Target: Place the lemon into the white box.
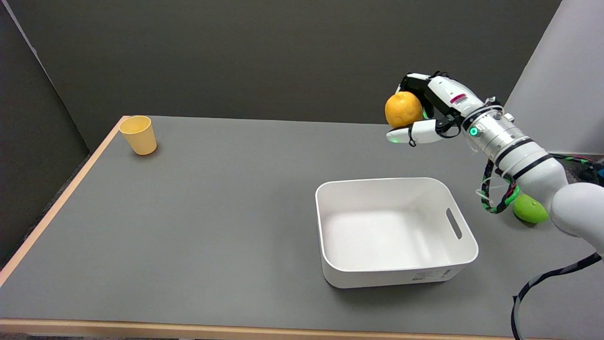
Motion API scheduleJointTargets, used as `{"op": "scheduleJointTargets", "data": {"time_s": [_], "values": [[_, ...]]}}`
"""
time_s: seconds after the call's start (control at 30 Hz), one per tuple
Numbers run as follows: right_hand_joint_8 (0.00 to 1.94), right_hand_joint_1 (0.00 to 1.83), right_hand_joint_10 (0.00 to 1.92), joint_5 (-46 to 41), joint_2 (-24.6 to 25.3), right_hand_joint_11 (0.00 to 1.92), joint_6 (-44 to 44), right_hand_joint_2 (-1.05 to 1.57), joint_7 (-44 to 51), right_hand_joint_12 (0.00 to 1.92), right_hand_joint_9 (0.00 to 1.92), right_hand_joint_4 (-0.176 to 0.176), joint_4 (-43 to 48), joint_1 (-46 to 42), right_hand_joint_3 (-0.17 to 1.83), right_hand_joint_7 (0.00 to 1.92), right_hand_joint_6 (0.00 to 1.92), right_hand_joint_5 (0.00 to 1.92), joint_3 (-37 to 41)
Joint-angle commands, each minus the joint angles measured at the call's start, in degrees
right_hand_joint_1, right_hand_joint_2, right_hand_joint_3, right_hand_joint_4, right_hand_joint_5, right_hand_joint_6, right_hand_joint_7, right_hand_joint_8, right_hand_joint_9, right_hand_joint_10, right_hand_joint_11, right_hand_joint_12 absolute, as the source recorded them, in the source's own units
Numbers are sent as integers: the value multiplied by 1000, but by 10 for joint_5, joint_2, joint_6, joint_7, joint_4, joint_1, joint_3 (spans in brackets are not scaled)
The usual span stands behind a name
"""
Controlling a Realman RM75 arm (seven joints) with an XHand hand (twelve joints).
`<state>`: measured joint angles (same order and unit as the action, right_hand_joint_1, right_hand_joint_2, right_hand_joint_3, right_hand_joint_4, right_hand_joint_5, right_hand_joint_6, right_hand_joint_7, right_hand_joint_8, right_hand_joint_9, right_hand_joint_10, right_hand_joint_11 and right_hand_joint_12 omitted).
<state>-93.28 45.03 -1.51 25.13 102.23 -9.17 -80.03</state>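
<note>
Cup: over on the far left, a yellow cup (138, 134) is standing upright near the table's wooden edge, well apart from everything else.
Table: the grey table (212, 212) is carrying the whole scene, with a pale wood trim running along its left and near sides.
White box: right of centre, the white box (339, 264) is sitting open-topped on the table, its inside showing bare, a slot handle cut in its right wall.
Lemon: the lemon (402, 109) is hanging in the air, up beyond the box's far rim and not inside it, nothing under it but tabletop.
Right hand: the right hand (427, 111) is gripping the lemon, dark fingers curling over its top and a white thumb pressing in beneath it.
Right arm: it is reaching in from the lower right, cables looping below the wrist.
Green fruit: a green fruit (529, 209) is lying on the table just right of the box, partly hidden behind the arm.
</note>
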Motion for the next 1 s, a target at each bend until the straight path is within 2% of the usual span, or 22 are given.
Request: {"op": "scheduleJointTargets", "data": {"time_s": [0.03, 0.23, 0.47, 0.57, 0.63, 0.67, 0.7, 0.83, 1.0], "values": [[1639, 1339, 1541, -6, 25, 803, -14, 1067, -3, 1921, 726, -176, 17, -55, 411, 767, 1460, 564, 38], [1656, 1337, 1554, -46, 32, 778, 12, 1070, -3, 1921, 722, -176, 12, -85, 417, 752, 1479, 554, 86], [1645, 1339, 1540, -122, 54, 774, 129, 1054, 2, 1921, 733, -176, 11, -140, 439, 761, 1478, 566, 159], [1711, 1340, 1601, -148, 66, 790, 172, 974, 3, 1921, 735, -176, 9, -160, 631, 763, 1551, 554, 178], [1726, 1337, 1610, -163, 73, 771, 202, 984, 3, 1921, 728, -176, 9, -172, 621, 751, 1557, 544, 183], [1721, 1335, 1598, -174, 76, 752, 216, 1023, 3, 1921, 723, -176, 9, -176, 544, 736, 1540, 538, 184], [1703, 1330, 1569, -183, 79, 720, 226, 1100, 3, 1921, 716, -176, 8, -179, 384, 713, 1498, 532, 184], [1731, 1325, 1590, -239, 82, 680, 286, 1140, 8, 1921, 700, -176, 2, -183, 327, 684, 1501, 509, 169], [1786, 1313, 1627, -327, 84, 585, 330, 1208, 79, 1921, 681, -176, 7, -185, 232, 634, 1519, 469, 161]]}}
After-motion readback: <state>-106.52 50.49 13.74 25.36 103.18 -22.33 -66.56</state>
